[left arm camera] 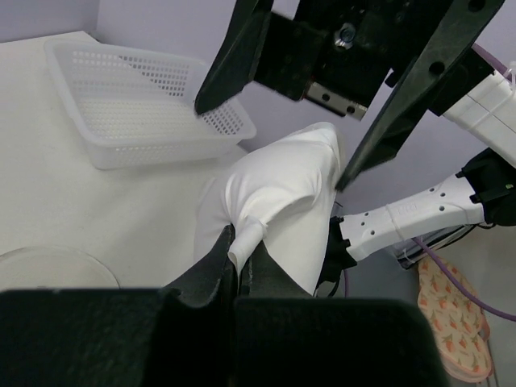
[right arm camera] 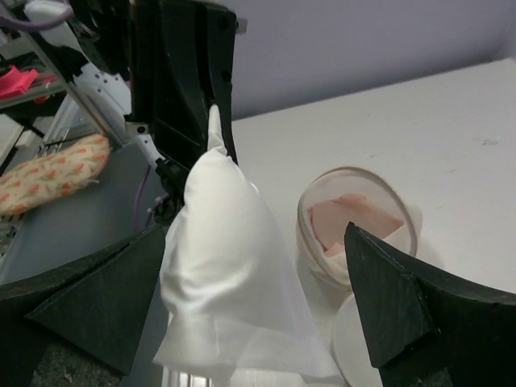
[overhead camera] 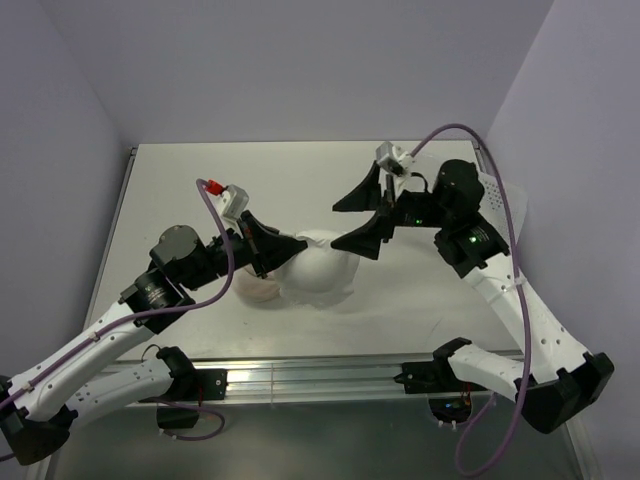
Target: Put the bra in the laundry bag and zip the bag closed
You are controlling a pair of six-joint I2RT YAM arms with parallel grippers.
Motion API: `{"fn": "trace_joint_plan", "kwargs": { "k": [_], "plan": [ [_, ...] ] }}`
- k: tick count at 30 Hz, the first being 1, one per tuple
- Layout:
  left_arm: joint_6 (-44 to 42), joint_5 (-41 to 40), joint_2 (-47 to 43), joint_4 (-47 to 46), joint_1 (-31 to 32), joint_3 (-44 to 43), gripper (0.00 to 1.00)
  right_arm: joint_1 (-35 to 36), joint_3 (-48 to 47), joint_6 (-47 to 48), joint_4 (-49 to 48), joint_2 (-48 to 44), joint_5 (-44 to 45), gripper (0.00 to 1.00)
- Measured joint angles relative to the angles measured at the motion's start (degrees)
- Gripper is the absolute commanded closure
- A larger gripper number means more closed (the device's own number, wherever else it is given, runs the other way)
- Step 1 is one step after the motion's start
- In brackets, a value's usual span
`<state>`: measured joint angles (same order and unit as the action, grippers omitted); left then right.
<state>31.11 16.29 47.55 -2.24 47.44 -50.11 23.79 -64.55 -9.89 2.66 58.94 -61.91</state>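
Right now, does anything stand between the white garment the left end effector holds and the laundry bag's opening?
Nothing visible does. The white garment, pinched by the left end effector, hangs beside the laundry bag, whose mouth is open. A pink item already lies inside.

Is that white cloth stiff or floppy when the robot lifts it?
Probably floppy: pinched by the left gripper, the white cloth drapes in soft folds. Likely light, since one small pinch of a corner holds it up. Its smooth sheen suggests it might slip.
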Motion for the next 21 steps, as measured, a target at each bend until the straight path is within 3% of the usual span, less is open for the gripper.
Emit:
{"fn": "trace_joint_plan", "kwargs": {
  "k": [6,10,13,17,19,20,21],
  "plan": [
    [-0.4,-2.9,0.7,0.4,0.0,0.0,1.00,9.5,-1.9,5.0,8.7,6.0,4.0,0.00],
    [-0.4,-5.9,0.8,1.3,0.0,0.0,1.00,11.8,-1.9,6.2,10.7,6.1,6.7,0.03],
    [-0.4,-7.6,0.8,1.5,0.0,0.0,1.00,11.9,-1.9,6.3,10.8,6.1,8.1,0.23],
    [-0.4,-8.7,0.7,1.7,0.0,0.0,0.99,12.0,-1.8,5.6,10.6,6.6,10.0,0.87],
    [-0.5,-9.3,0.7,2.1,0.0,0.0,0.90,12.1,-1.8,4.5,10.2,7.2,10.5,0.99],
    [-0.6,-10.1,0.6,2.5,0.0,0.0,0.72,12.1,-1.8,3.8,10.0,7.5,10.9,1.00],
    [-0.9,-11.0,0.5,3.0,0.0,0.0,0.63,12.1,-1.8,3.0,9.8,7.7,11.4,1.00]
  ]
}}
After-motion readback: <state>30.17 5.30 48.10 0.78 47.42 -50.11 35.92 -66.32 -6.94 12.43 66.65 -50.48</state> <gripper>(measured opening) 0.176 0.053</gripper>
